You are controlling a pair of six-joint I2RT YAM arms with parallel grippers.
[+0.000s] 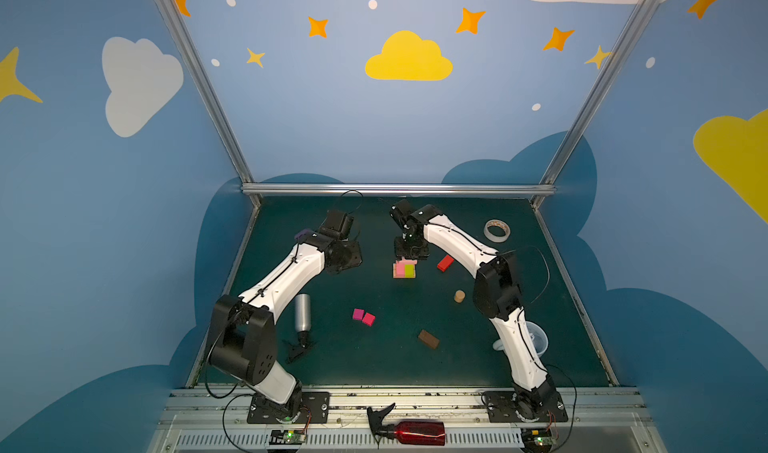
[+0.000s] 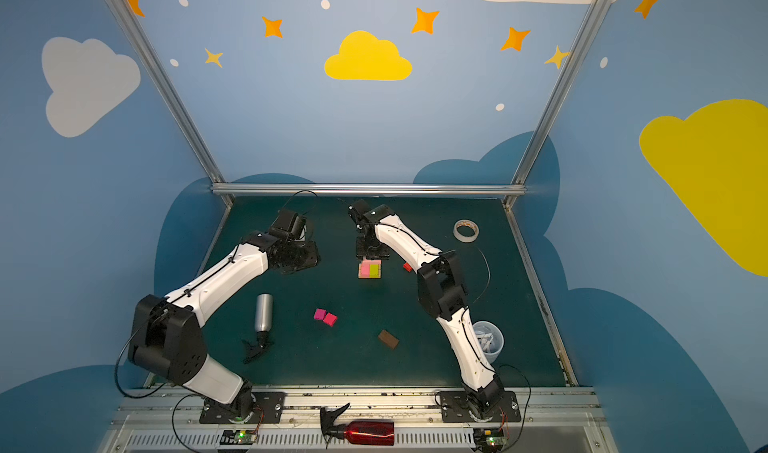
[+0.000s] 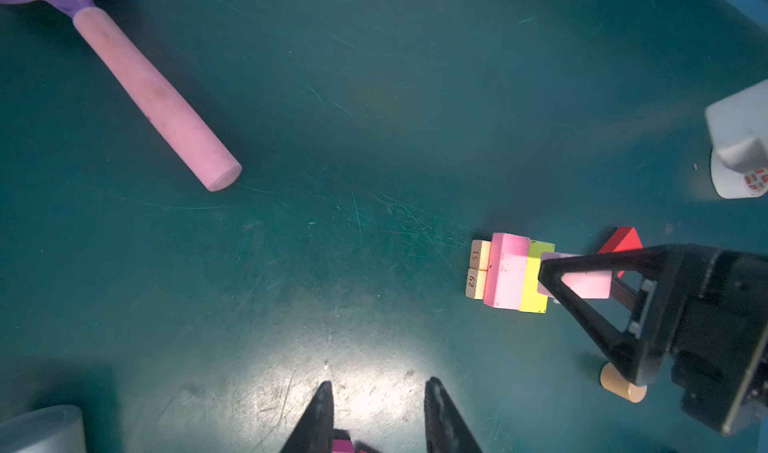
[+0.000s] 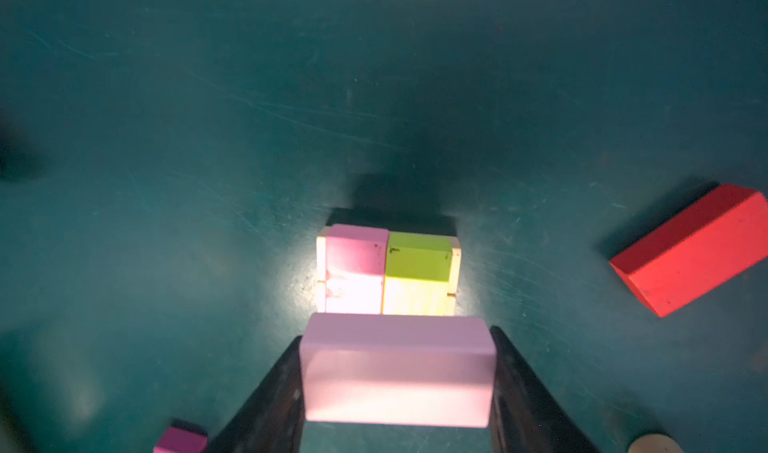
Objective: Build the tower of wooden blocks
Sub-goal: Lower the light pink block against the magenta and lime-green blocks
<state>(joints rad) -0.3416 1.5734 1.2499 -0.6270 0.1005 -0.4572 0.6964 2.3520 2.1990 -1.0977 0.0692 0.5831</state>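
The tower (image 1: 404, 270) (image 2: 369, 270) is a low stack mid-table: two tan blocks (image 3: 478, 274) with a pink bar and a lime-green bar (image 4: 417, 257) side by side on top. My right gripper (image 4: 397, 334) (image 1: 409, 257) hovers at the tower's far edge, shut on a light pink block (image 4: 397, 372) (image 3: 590, 287) held crosswise. My left gripper (image 3: 379, 382) stands open and empty over bare mat to the tower's left. Loose on the mat lie a red bar (image 1: 445, 262), a tan cylinder (image 1: 459, 296), a brown bar (image 1: 428, 339) and two magenta squares (image 1: 363, 317).
A purple spatula with a pink handle (image 3: 158, 98) lies by the left arm. At the back right sits a white tape roll (image 1: 497, 230). A silver spray bottle (image 1: 302, 311) lies front left, a clear cup (image 2: 487, 336) stands behind the right arm, and a red spray bottle (image 1: 415, 432) rests on the front rail.
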